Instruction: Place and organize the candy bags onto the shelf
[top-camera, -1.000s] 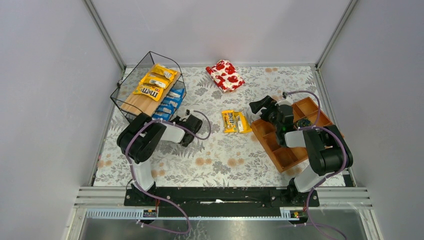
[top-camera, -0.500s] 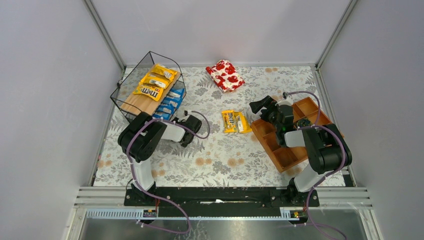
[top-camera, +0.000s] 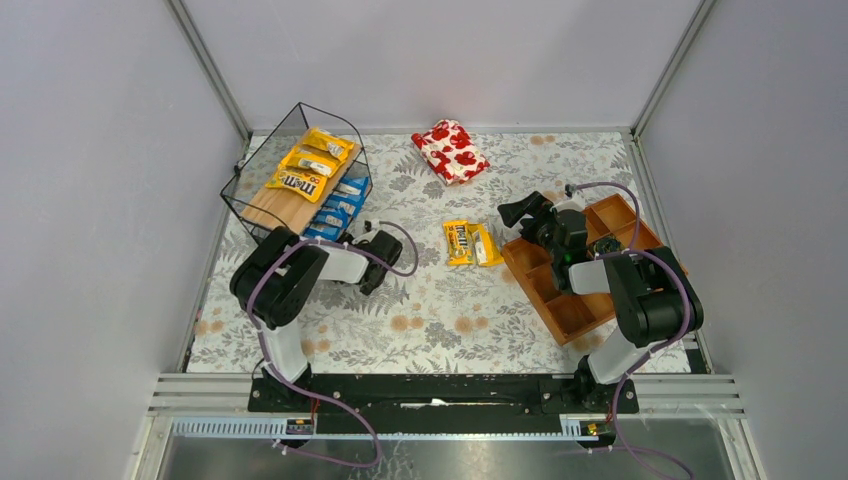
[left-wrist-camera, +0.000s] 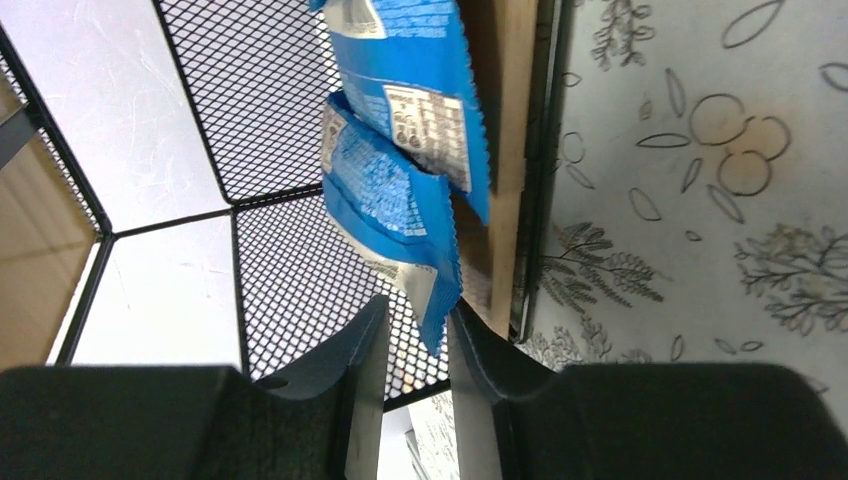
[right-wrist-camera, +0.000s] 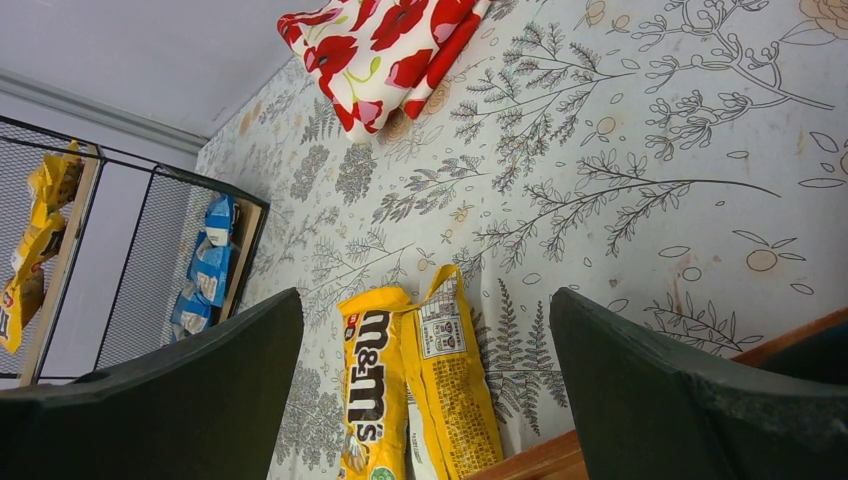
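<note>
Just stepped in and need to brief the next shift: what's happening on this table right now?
Two arms are stocking the wire shelf with candy. The left end effector sits at the lower tier, jaws slightly apart around the corner of a blue bag lying there. The right end effector hangs wide open by the wooden tray, facing two yellow bags on the table. Three yellow bags lie on the upper tier.

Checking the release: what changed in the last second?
The left gripper parted its jaws, letting go of the blue candy bag on the shelf, and its arm drew back slightly. The right gripper, open, and the two loose yellow candy bags stayed put.
</note>
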